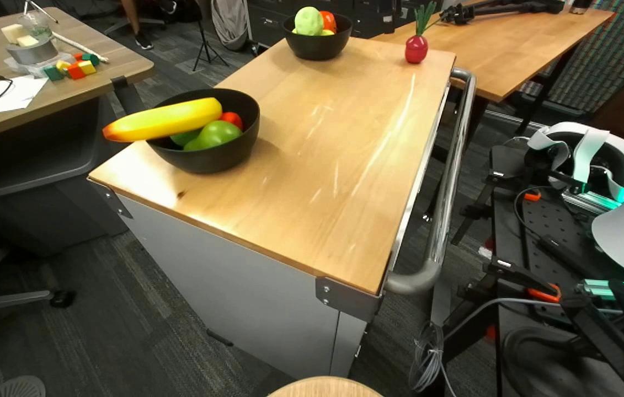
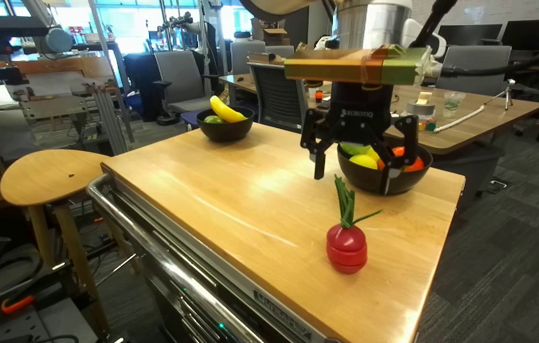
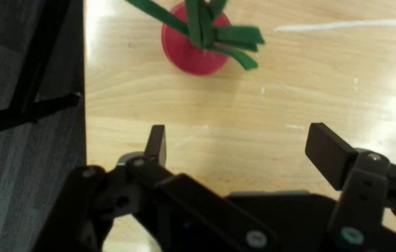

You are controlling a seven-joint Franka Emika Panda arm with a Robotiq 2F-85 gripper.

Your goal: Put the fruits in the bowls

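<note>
My gripper (image 2: 352, 172) hangs above the table with its jaws wide apart. Only bare wood shows between its fingers (image 3: 329, 154) in the wrist view. One black bowl (image 1: 207, 160) holds a yellow banana (image 1: 174, 118), lying across the rim and sticking out, over green fruits (image 1: 218, 134) and a red fruit (image 1: 233, 119). In the second black bowl (image 2: 412, 181) sit a yellow fruit (image 2: 363, 162), orange-red fruits (image 2: 414, 165) and a pale green fruit (image 1: 308, 22). The gripper partly covers this bowl in an exterior view; whether they touch, I cannot tell.
A red toy radish (image 2: 347, 250) with green leaves stands upright on the wooden table (image 2: 250, 190), ahead of the fingertips in the wrist view. A metal rail (image 1: 458, 160) runs along one table side. A round stool (image 2: 52, 174) stands beside it.
</note>
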